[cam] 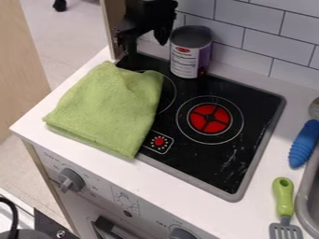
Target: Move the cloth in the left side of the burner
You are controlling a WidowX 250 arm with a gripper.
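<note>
The green cloth [109, 109] lies folded over the left part of the black stovetop [199, 161], with its left and front parts over the white counter edge. It hides much of the left burner [168, 95], whose right rim shows beside it. At the top left, my gripper [147, 43] hangs above the stove's back left corner, behind the cloth and left of the can. Its fingers are apart, open, with nothing seen held between them.
A can [190, 52] stands at the stove's back edge, close to the gripper's right. The red-centred burner [209, 118] is right of the cloth. A blue-handled utensil [304, 144] and a green-handled spatula [283, 198] lie beside the sink [309, 200]. A tiled wall [261, 35] rises behind.
</note>
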